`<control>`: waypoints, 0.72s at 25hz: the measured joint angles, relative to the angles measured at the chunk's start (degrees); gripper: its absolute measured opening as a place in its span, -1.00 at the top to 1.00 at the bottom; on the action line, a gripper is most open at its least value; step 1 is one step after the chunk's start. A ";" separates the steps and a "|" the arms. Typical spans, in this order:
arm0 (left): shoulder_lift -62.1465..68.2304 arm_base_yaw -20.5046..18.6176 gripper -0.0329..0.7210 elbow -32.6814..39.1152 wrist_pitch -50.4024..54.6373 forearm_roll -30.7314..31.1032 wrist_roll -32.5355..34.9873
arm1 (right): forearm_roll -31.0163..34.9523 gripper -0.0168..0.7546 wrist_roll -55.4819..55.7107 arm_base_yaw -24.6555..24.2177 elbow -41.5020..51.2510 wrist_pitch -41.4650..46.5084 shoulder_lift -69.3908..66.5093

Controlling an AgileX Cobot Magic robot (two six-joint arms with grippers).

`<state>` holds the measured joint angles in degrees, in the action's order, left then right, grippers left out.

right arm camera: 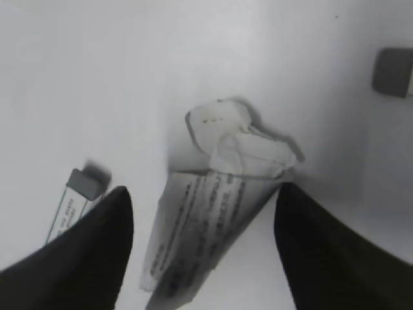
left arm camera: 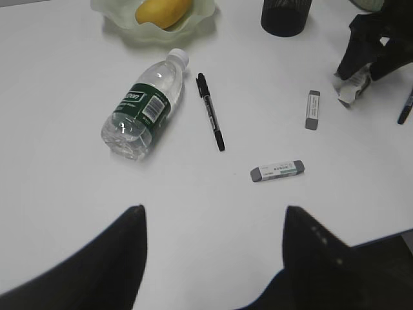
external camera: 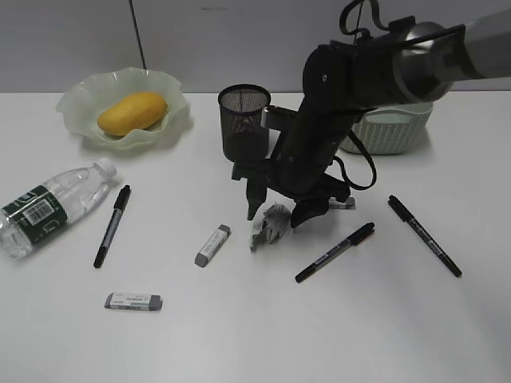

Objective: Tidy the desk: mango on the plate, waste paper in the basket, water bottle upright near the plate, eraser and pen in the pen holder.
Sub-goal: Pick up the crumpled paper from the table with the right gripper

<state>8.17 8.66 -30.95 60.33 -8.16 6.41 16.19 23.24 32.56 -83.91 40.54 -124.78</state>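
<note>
The paper (external camera: 269, 224) lies crumpled mid-table, just in front of the pen holder (external camera: 244, 121), between the spread fingers of the right end effector (external camera: 275, 214), which brackets it without gripping, likely lined up for a pick towards the basket (external camera: 393, 128) at the far right edge. The left end effector (left arm camera: 213, 258) hovers wide and empty over the near edge. The mango (external camera: 132, 112) already sits on the plate (external camera: 80, 96) at the far left corner; the bottle (external camera: 49, 206) lies on its side by the left edge.

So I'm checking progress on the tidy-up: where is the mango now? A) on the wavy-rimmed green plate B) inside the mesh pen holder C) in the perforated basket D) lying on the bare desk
A: the mango lies on the wavy-rimmed plate at the back left.
</note>
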 joint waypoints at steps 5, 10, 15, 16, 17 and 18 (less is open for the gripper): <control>0.00 0.00 -0.42 0.00 0.01 0.00 0.00 | 0.00 0.29 0.12 0.00 -0.24 0.00 -0.17; 0.00 0.00 -0.42 0.00 0.01 0.00 0.00 | 0.00 0.71 -0.19 0.00 -0.69 1.01 -0.17; 0.00 0.00 -0.42 0.00 0.01 0.00 0.00 | -0.16 0.74 -3.67 0.00 -5.26 6.49 -0.17; 0.00 0.00 -0.42 0.00 0.01 0.00 0.00 | -0.37 0.74 -4.33 0.00 -6.57 7.73 -0.17; 0.00 0.00 -0.42 0.00 0.01 0.00 0.00 | -0.96 0.74 -4.80 0.00 -8.26 9.16 0.04; 0.00 0.00 -0.42 0.00 0.01 0.00 0.00 | -1.74 0.74 -5.08 0.00 -10.08 10.67 0.29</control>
<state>8.17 8.66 -30.95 60.34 -8.16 6.41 14.45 18.16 32.56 -93.99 51.21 -124.49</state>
